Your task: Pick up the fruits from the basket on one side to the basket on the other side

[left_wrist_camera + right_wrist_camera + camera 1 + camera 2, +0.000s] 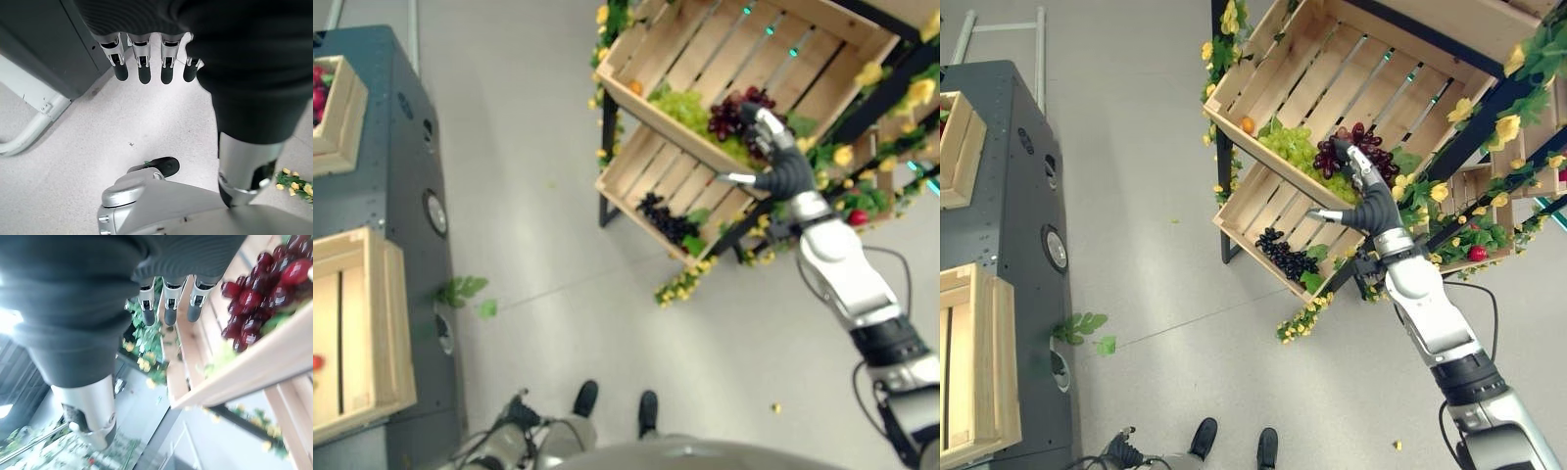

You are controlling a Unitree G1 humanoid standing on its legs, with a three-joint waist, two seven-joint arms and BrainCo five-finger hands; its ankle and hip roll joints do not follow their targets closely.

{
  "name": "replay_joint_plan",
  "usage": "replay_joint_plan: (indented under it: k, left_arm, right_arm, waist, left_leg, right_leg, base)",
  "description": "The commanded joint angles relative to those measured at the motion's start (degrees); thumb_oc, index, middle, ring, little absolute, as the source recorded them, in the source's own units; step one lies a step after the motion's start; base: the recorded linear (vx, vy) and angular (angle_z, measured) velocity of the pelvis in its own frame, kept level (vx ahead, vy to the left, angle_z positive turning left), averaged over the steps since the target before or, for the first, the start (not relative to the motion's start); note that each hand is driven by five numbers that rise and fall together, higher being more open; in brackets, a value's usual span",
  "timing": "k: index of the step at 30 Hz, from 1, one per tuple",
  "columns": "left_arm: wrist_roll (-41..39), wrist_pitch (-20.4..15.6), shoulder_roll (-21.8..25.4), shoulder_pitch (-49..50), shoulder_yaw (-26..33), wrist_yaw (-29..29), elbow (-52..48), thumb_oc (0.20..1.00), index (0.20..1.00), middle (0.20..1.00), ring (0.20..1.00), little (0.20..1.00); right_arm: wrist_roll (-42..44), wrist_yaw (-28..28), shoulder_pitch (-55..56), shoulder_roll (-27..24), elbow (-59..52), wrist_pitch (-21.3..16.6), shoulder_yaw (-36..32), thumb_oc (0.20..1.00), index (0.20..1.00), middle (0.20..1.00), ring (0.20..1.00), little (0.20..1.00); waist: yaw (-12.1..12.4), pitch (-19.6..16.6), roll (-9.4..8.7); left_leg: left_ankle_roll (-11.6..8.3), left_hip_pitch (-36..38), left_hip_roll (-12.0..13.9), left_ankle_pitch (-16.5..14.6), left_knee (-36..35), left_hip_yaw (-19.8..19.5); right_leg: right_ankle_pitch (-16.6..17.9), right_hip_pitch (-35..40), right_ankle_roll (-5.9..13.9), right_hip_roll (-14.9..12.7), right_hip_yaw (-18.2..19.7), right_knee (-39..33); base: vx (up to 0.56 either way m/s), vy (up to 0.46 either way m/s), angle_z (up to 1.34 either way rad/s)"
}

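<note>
Right hand point(1363, 196) open, fingers straight, over dark red grape bunch point(1351, 147) at one o'clock in slatted wooden crate point(1263, 73); soft, lumpy, probably best grasped by stem.

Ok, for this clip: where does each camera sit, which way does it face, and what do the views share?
Left eye view: on the head, looking down; right hand reaches the upper crate with red grapes.
Right eye view: beside it, same scene; green grapes, lower crate with dark grapes.
Left wrist view: along the left hand, straight fingers over bare floor by a grey cabinet.
Right wrist view: along the right hand, at the crate rim and red grapes.
Shared: both eyes and the right wrist see the red grapes.
</note>
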Motion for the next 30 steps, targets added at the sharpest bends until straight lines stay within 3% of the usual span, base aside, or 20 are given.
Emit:
replay_joint_plan:
  k: [1,11,13,17,20,30]
  left_arm:
    - [3.0,-0.8,-3.2,-0.9,0.1,0.0,3.7,1.0,1.0,1.0,1.0,1.0]
    - [3.4,-1.0,-3.0,-0.8,2.5,1.1,3.6,1.0,1.0,1.0,1.0,1.0]
    - [3.3,-1.3,-2.8,-1.0,2.7,1.4,3.2,1.0,1.0,1.0,1.0,1.0]
    - [1.9,-2.4,-2.8,-0.5,3.4,1.6,2.5,1.0,1.0,1.0,1.0,1.0]
    - [2.3,-2.5,-3.4,0.0,3.4,1.6,3.5,1.0,1.0,1.0,1.0,1.0]
    - [0.6,-3.3,-5.1,1.0,3.9,1.3,3.9,1.0,1.0,1.0,1.0,1.0]
  right_arm:
    - [-1.2,1.2,3.0,0.8,-6.0,-4.5,-4.8,1.0,1.0,1.0,1.0,1.0]
    - [-6.1,3.8,15.5,2.3,-12.3,-5.6,-5.6,1.0,1.0,1.0,1.0,1.0]
    - [-5.5,4.2,18.9,2.5,-13.1,-6.0,-7.1,1.0,1.0,1.0,1.0,1.0]
    - [-5.3,4.9,24.2,2.5,-12.9,-5.9,-9.9,1.0,1.0,1.0,1.0,1.0]
    - [-5.2,4.9,27.0,3.2,-11.8,-5.9,-11.0,1.0,1.0,1.0,1.0,1.0]
    - [-7.6,5.6,33.0,4.3,-5.3,-5.0,-9.9,1.0,1.0,1.0,1.0,1.0]
  waist:
    - [0.0,-0.7,1.11]
    - [-0.8,-0.8,1.16]
    - [-1.7,-0.7,1.36]
    - [-3.9,-1.1,2.92]
    - [-4.9,-1.6,3.94]
    - [-5.7,-2.3,6.36]
  left_leg:
    - [-1.48,-1.0,0.2,-2.4,-1.9,-1.7]
    - [-1.79,-0.4,-0.4,-2.1,-1.7,-3.8]
    - [-1.91,-0.6,-0.7,-1.6,-1.5,-4.8]
    - [-1.8,-0.8,-1.8,-0.6,-1.1,-7.1]
    - [-1.94,-0.3,-2.5,-0.2,-0.8,-8.8]
    - [-3.91,-0.6,-1.8,1.0,-0.6,-9.5]
  right_leg:
    - [-7.1,1.8,3.1,1.1,-0.7,1.1]
    - [-8.7,2.3,2.44,1.6,-0.9,3.0]
    - [-9.7,1.9,2.14,2.2,1.1,4.5]
    - [-11.0,1.1,0.91,5.6,10.4,7.3]
    - [-11.2,1.8,0.29,6.9,13.2,7.6]
    - [-10.3,4.7,-0.22,6.5,10.2,3.4]
  base:
    - [0.0,0.0,0.0]
    - [0.0,-0.01,0.07]
    - [-0.02,0.005,0.39]
    - [-0.02,0.059,0.65]
    - [0.01,0.006,0.27]
    - [-0.04,-0.069,0.12]
